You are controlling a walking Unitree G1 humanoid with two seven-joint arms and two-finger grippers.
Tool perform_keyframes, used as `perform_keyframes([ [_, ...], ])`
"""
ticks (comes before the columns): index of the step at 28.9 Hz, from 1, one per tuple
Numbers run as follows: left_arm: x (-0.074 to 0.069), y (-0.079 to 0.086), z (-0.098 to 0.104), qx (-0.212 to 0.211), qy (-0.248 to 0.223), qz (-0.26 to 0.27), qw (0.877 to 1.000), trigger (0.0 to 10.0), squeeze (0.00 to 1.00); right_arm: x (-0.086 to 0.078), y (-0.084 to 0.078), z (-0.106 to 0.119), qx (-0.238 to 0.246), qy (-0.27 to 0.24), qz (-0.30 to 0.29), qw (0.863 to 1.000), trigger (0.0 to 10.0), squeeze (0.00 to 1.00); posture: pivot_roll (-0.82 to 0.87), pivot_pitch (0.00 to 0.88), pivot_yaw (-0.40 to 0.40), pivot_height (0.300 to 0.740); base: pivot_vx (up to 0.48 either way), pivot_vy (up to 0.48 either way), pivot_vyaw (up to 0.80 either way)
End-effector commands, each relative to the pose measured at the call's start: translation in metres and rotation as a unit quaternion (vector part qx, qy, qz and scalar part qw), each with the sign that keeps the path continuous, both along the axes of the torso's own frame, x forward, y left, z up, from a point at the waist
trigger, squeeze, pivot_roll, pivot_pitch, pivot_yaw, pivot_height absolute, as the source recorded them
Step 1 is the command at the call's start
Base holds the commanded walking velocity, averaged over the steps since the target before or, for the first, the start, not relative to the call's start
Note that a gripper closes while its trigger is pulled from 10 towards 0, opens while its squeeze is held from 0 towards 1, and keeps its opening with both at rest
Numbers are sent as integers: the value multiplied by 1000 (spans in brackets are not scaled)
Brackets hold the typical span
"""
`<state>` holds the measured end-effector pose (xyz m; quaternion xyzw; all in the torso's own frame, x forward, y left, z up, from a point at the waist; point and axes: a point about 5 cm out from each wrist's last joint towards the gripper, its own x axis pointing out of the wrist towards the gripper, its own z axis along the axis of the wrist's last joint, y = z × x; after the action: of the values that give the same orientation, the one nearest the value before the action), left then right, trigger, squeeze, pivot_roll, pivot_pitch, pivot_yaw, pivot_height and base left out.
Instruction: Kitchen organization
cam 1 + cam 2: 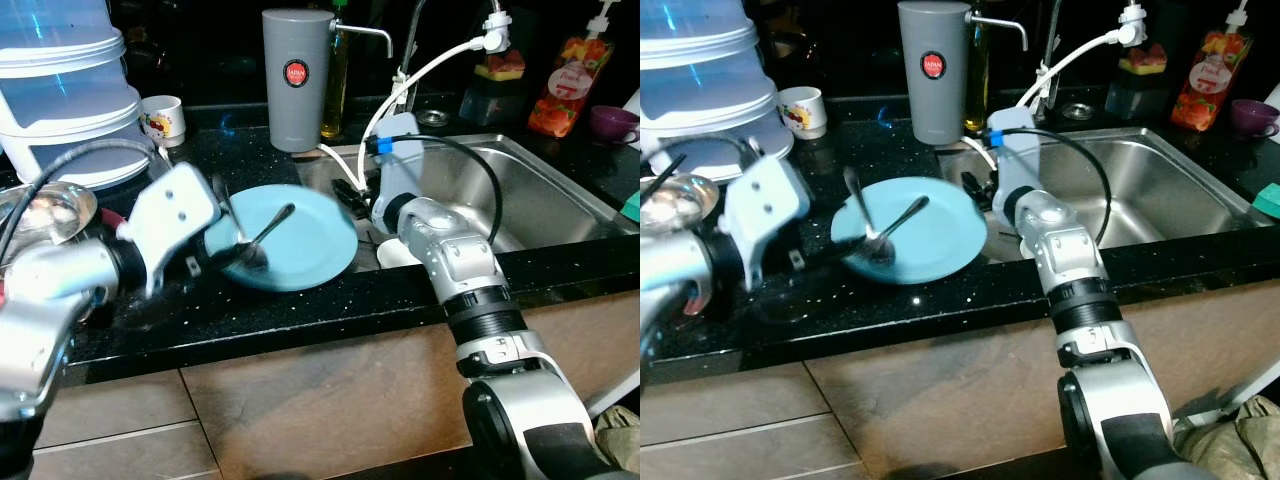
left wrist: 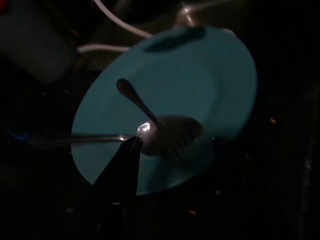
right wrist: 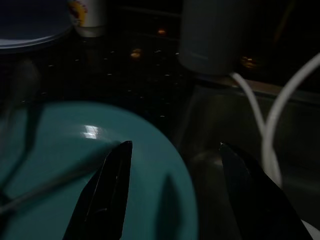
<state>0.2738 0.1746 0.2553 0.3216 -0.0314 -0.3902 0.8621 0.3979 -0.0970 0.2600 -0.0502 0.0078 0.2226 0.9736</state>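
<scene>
A teal plate (image 1: 300, 250) lies on the black counter just left of the sink. A metal spoon and a fork rest on it, their heads together near its left rim and their handles pointing up and away. My left gripper (image 2: 175, 144) is open at that rim, with the spoon and fork heads (image 2: 170, 136) lying between its fingers (image 2: 120, 185); whether they touch the spoon or fork I cannot tell. My right gripper (image 3: 175, 146) is open over the plate's right rim (image 3: 170, 200), one finger above the plate and the other toward the sink edge. It holds nothing.
A grey jug (image 1: 295, 80) stands behind the plate. Stacked white containers (image 1: 60, 90), a mug (image 1: 165, 118) and a steel bowl (image 1: 45, 210) sit at the left. The steel sink (image 1: 530, 190) is at the right, with a white hose (image 1: 400, 95), bottles (image 1: 570, 85) and a purple cup (image 1: 610, 122) behind it.
</scene>
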Motion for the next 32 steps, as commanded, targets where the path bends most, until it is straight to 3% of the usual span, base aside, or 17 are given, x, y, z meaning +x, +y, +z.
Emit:
perform_keyframes([
  [1,-2,-8,-6,9,-1,-11,1000,10000,0,1,1,0,0,-1,2,1000,10000,0,80,51,-51,740,0,0,0],
  [6,-1,-18,-16,9,15,-11,1000,10000,0,-1,0,-1,-2,0,4,1000,10000,0,71,55,-45,740,0,0,0],
  [9,13,-2,1,-15,-31,72,997,10000,0,-2,-3,-1,-4,1,1,1000,10000,0,59,64,-36,740,0,0,0],
  [11,13,-2,1,-15,-31,72,997,10000,0,-2,-3,-1,-4,1,1,1000,10000,0,59,64,-36,740,0,0,0],
  [12,18,6,6,-25,-48,108,993,10000,0,-2,-3,-2,-4,1,2,1000,10000,0,59,64,-36,740,0,0,0],
  [13,18,6,6,-25,-48,108,993,10000,0,-2,-3,-2,-4,1,2,1000,10000,0,59,64,-36,740,0,0,0],
  [15,24,43,21,-35,-84,213,973,10000,0,-3,0,-3,-6,2,9,1000,10000,0,65,68,-39,740,0,0,0],
  [16,24,43,21,-35,-84,213,973,10000,0,-3,0,-3,-6,2,9,1000,10000,0,65,68,-39,740,0,0,0],
  [18,20,85,34,-54,-101,306,945,10000,0,-4,6,-3,-7,1,20,1000,10000,0,71,69,-43,740,0,0,0],
  [19,20,85,34,-54,-101,306,945,10000,0,-4,6,-3,-7,1,20,1000,10000,0,71,69,-43,740,0,0,0],
  [20,16,99,38,-68,-102,330,936,10000,373,-4,8,-3,-7,1,24,1000,10000,0,71,69,-43,740,0,0,0],
  [21,11,109,41,-86,-101,344,930,10000,1000,-5,12,-3,-7,1,30,1000,10000,0,71,69,-43,740,0,0,0],
  [24,3,119,40,-120,-88,356,922,10000,1000,-8,20,-5,-7,1,46,999,10000,0,80,74,-52,740,0,0,0],
  [27,3,114,30,-132,-71,343,927,10000,1000,-9,24,-7,-8,2,55,998,10000,0,85,77,-59,740,0,0,0],
  [31,11,107,18,-158,-52,323,932,10000,1000,-11,27,-8,-4,3,58,998,10000,0,87,78,-62,740,0,0,0],
  [32,22,106,17,-176,-59,319,929,10000,1000,-11,27,-6,2,0,57,998,10000,0,80,81,-62,740,0,0,0],
])
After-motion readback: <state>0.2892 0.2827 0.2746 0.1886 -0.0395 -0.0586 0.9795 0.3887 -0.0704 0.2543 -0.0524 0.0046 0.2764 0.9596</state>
